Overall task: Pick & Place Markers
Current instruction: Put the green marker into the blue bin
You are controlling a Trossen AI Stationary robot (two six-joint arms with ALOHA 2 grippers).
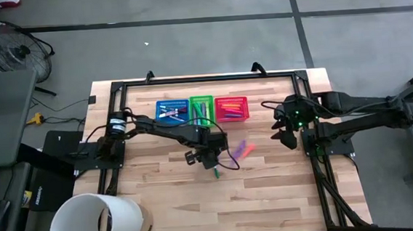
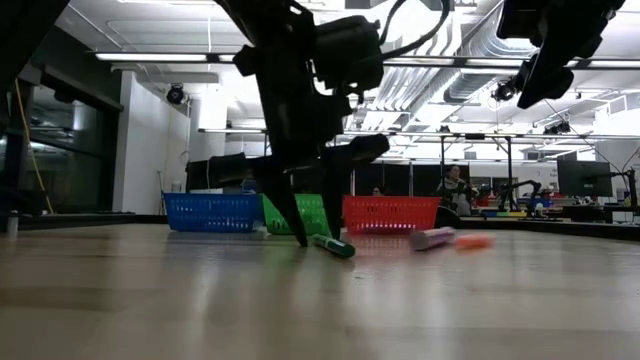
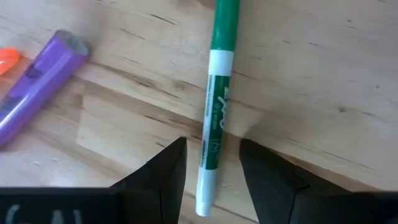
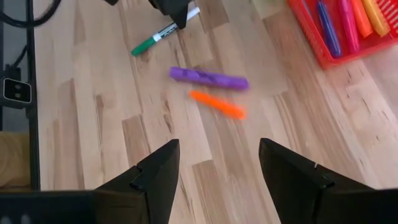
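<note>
A green-and-white marker (image 3: 217,106) lies flat on the wooden table (image 1: 271,198), in front of the baskets. My left gripper (image 3: 212,143) is open and points steeply down over the marker's white end. Its two fingers stand on either side of that end, with a gap showing on both sides. In the low view its fingertips (image 2: 300,238) are close above the tabletop. A purple marker (image 1: 238,147) and an orange marker (image 1: 248,151) lie side by side just to the right. My right gripper (image 1: 282,133) hangs open high above the table's right side, with nothing between its fingers (image 4: 158,171).
Blue (image 1: 171,112), green (image 1: 202,110) and red (image 1: 231,108) mesh baskets stand in a row at the far middle, each holding several markers. A white cylinder (image 1: 97,221) stands at the near left corner. A black frame (image 1: 204,78) runs along the table's edges.
</note>
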